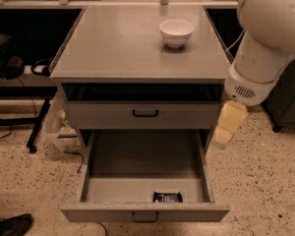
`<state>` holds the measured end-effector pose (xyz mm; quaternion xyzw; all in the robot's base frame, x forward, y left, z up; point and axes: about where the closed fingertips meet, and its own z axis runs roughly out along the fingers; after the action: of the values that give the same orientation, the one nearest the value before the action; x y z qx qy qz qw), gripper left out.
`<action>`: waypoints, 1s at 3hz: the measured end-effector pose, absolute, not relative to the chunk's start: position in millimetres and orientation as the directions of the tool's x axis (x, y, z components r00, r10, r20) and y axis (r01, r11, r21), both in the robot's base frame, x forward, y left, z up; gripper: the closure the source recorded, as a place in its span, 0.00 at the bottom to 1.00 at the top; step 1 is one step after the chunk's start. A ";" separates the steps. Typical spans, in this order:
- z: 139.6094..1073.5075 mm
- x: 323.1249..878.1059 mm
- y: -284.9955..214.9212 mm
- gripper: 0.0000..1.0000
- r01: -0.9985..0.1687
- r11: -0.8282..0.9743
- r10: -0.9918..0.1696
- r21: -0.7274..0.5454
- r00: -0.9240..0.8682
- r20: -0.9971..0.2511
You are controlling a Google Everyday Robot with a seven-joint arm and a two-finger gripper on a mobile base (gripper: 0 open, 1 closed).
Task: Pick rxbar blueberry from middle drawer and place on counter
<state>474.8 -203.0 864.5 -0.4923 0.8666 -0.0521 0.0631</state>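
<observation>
The gripper (229, 124) hangs beside the cabinet's right side, level with the closed upper drawer front (145, 114) and well apart from the bar (167, 197); whether its jaws are open or closed cannot be told. The step in hand looks like the reach into the open drawer (137, 171). The arm should come in over the drawer's front right corner and descend from above, keeping clear of the upper front. The bar lies flat on the drawer floor against the front edge, right of centre, so one jaw will have little room by the front wall. Closing across the bar's short width should serve best. It is a small, flat, dark rectangle with faint pale print. On the surface (118, 48), aim toward the near edge, away from the bowl (176, 32) right of centre.
</observation>
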 end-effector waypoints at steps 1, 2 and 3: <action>820.4 481.4 -212.1 0.00 -0.768 0.620 -0.776 -0.159 -0.631 0.021; 786.2 481.0 -222.8 0.00 -0.686 0.701 -0.679 -0.195 -0.726 0.111; 786.8 481.0 -223.8 0.00 -0.623 0.754 -0.619 -0.209 -0.780 0.093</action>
<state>481.0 -223.8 786.8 -0.3318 0.9363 -0.1147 -0.0090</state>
